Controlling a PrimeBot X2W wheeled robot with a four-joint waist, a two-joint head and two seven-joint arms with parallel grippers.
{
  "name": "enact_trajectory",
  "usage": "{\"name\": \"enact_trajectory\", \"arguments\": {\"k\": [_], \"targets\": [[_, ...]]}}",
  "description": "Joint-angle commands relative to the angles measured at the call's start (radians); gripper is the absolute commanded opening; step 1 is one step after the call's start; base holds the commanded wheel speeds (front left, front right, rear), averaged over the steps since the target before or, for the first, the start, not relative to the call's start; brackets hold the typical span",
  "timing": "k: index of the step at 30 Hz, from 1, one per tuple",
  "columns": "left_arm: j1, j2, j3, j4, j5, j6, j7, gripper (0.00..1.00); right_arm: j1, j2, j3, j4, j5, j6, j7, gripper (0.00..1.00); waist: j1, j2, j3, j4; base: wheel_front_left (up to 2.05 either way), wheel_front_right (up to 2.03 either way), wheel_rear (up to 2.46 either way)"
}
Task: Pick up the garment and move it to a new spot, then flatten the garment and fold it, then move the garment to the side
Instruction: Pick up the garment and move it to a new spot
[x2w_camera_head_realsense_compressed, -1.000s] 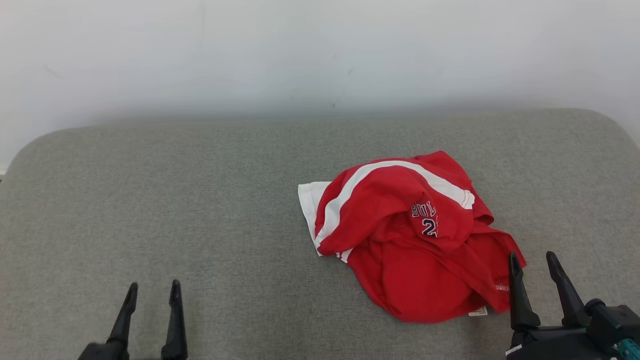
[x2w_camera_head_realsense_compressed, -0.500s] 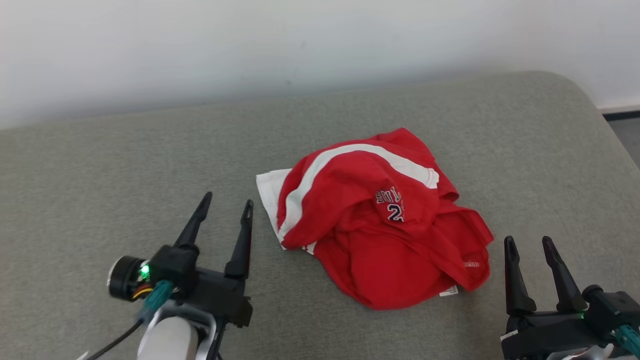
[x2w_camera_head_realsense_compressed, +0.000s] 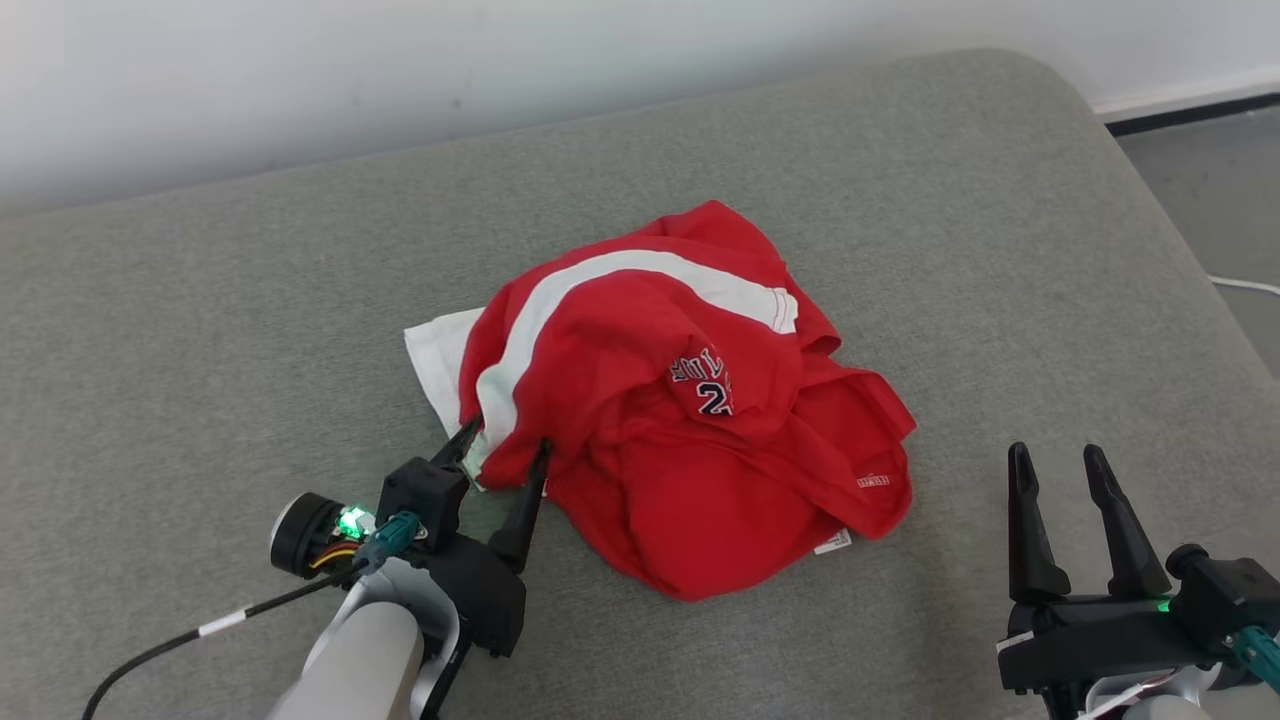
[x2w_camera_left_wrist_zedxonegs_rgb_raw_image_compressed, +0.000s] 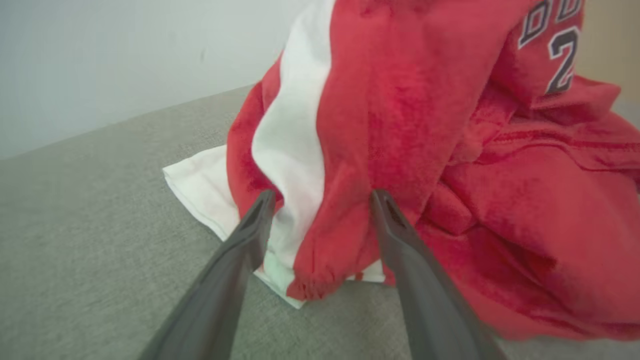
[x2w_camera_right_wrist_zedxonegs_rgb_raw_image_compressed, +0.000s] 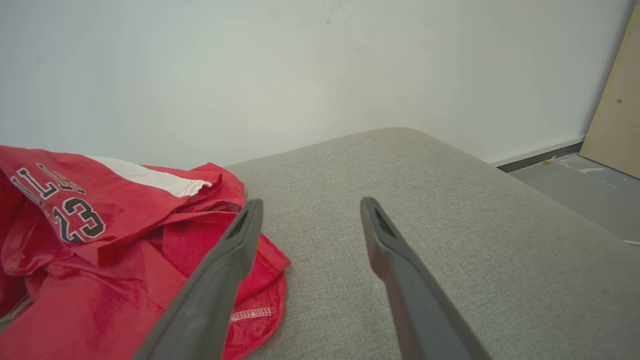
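Fingers (x2w_camera_head_realsense_compressed: 530, 495) of the left gripper (x2w_camera_head_realsense_compressed: 507, 440) stand wide apart, tips straddling the near-left fold of the garment (x2w_camera_head_realsense_compressed: 690, 400); red-and-white hem sits between them, nothing clamped. Right gripper (x2w_camera_head_realsense_compressed: 1055, 452) is likewise wide and empty, near the garment's right hem. Garment lies crumpled mid-cushion (x2w_camera_head_realsense_compressed: 200, 350). Judgement: pick-up not yet made; moving, flattening, folding and setting aside all remain. Open grey surface to the left; right edge drops to floor (x2w_camera_head_realsense_compressed: 1220, 180).
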Motion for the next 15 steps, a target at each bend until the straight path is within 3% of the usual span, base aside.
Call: {"name": "enact_trajectory", "arguments": {"k": [1,2,8,15], "targets": [[-0.024,0.006,-0.015,0.029,-0.016,0.002,0.003,0.58,-0.011,0.003,-0.005,0.000,0.002,-0.002,-0.001,1.00,-0.0002,-0.0001,0.015,-0.019,0.00,0.00,0.00],[-0.035,0.007,-0.025,0.042,-0.025,0.002,0.000,0.00,-0.010,0.004,-0.006,0.001,0.001,-0.002,-0.001,1.00,-0.0002,-0.0001,0.014,-0.020,0.00,0.00,0.00],[-0.090,0.021,-0.066,0.089,-0.039,0.002,-0.014,0.00,-0.004,0.010,-0.010,0.005,-0.008,-0.002,-0.001,1.00,-0.0002,-0.0001,-0.002,-0.016,0.00,0.00,0.00],[-0.270,0.069,-0.123,0.004,-0.042,0.002,-0.020,0.00,0.010,0.015,-0.008,0.012,-0.011,-0.002,-0.001,1.00,-0.0002,-0.0001,-0.045,-0.008,0.00,0.00,0.00]]}}
